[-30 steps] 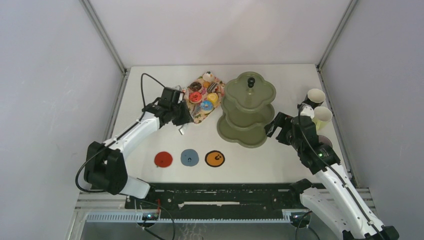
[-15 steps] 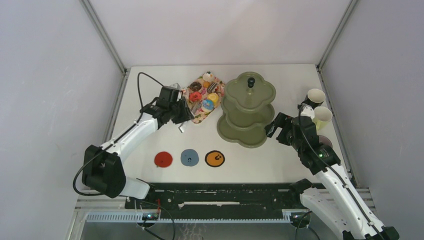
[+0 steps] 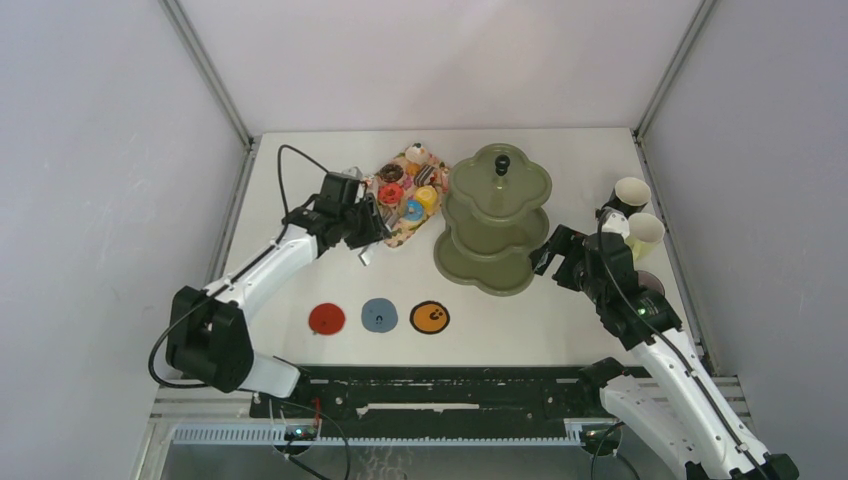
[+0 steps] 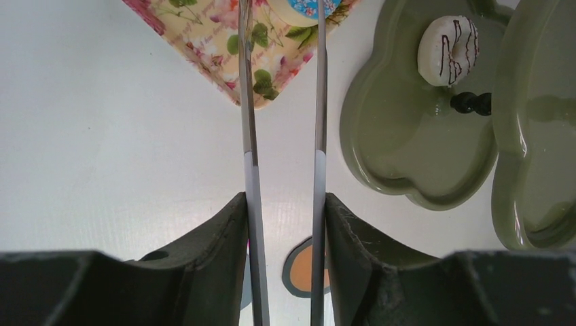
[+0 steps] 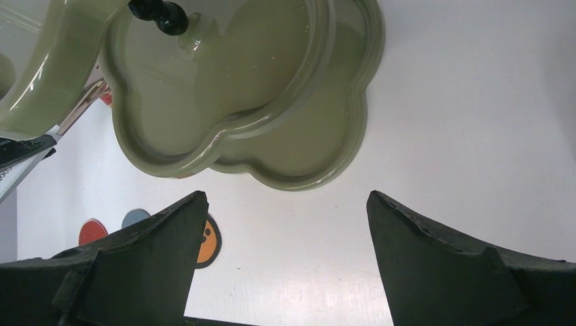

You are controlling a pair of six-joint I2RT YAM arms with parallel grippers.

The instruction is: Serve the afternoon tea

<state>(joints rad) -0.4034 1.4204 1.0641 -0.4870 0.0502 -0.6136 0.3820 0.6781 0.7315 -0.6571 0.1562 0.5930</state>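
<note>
Small toy donuts and cupcakes (image 3: pixel 405 190) lie on the pink floral tray (image 3: pixel 398 238). My left gripper (image 3: pixel 368 226) (image 4: pixel 284 204) is shut on metal tongs (image 4: pixel 248 102), whose tips reach over a blue-iced donut (image 4: pixel 302 5) at the tray's near corner. The olive-green three-tier stand (image 3: pixel 497 215) is to the right of the tray. A white donut with dark stripes (image 4: pixel 448 51) sits on one of its tiers. My right gripper (image 3: pixel 548 258) (image 5: pixel 286 200) is open and empty beside the stand's lowest tier (image 5: pixel 272 136). Two pale-lined mugs (image 3: pixel 630 192) (image 3: pixel 645 230) lie at the right edge.
Red (image 3: pixel 326 319), blue (image 3: pixel 379 315) and orange (image 3: pixel 430 317) round coasters lie in a row at the front. Grey walls close in the table on three sides. A third mug (image 3: pixel 651 285) is mostly hidden behind my right arm.
My left gripper with the tongs has edged slightly towards the tray. The right arm has not moved.
</note>
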